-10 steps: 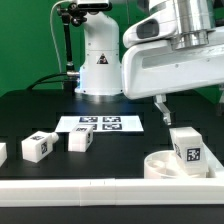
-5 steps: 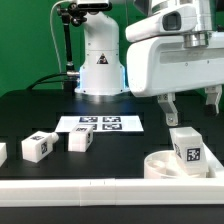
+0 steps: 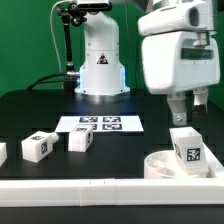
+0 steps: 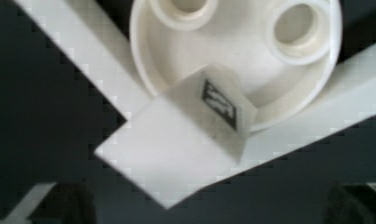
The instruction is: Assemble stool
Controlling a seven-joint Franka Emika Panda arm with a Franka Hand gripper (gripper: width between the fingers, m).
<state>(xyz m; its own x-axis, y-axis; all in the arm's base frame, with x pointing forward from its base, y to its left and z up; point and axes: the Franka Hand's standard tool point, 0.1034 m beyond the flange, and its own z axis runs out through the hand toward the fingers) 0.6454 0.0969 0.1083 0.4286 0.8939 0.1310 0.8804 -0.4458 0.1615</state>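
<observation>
Stool: one round white plastic seat (image 3: 158, 164), four blocky white tagged legs (image 3: 37, 147).
Gripper (image 3: 186, 104), jaws apart, above the upright leg (image 3: 186, 145) at the seat; white border rail (image 3: 80, 187) alongside.

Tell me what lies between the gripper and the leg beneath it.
Nothing: in the exterior view the open gripper hangs over the upright leg with a bare gap between them.

Clear air directly under the gripper (image 3: 187, 108) down to the upright leg (image 3: 185, 145); seat (image 3: 158, 164) crowds that leg; open tabletop (image 3: 120, 152) lies well aside.
</observation>
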